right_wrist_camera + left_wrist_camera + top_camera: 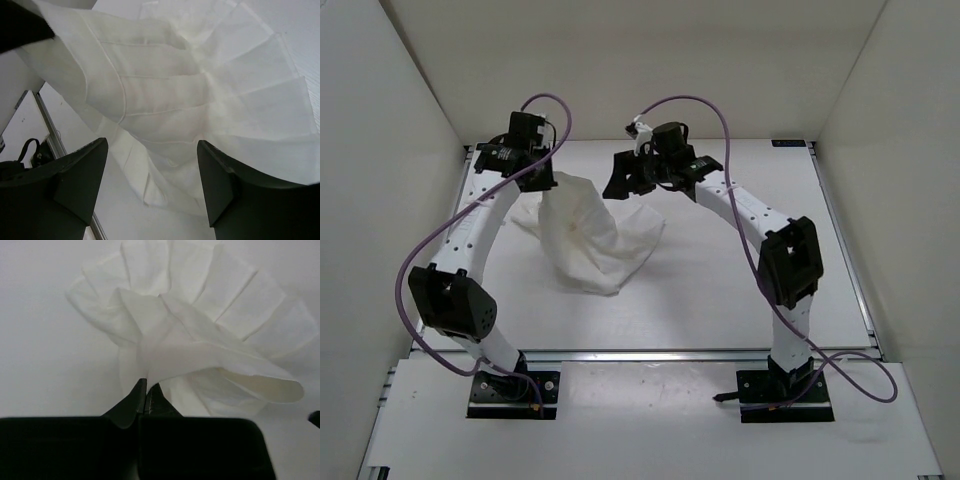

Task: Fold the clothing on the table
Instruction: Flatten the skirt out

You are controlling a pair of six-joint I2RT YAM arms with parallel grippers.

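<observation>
The clothing (588,236) is a thin white creased piece that fans out in pleats on the table (720,290). Its far left corner is lifted off the surface, and my left gripper (542,181) is shut on that corner. In the left wrist view the fingertips (141,386) pinch the clothing (200,315), which spreads away from them. My right gripper (621,182) hovers open just right of the raised part, holding nothing. In the right wrist view the clothing (190,90) hangs between and beyond the wide-apart fingers of the right gripper (151,145).
White walls (380,150) close in the table on the left, back and right. A silver rail (670,353) runs along the near edge, in front of both arm bases. Purple cables (720,115) loop above the arms.
</observation>
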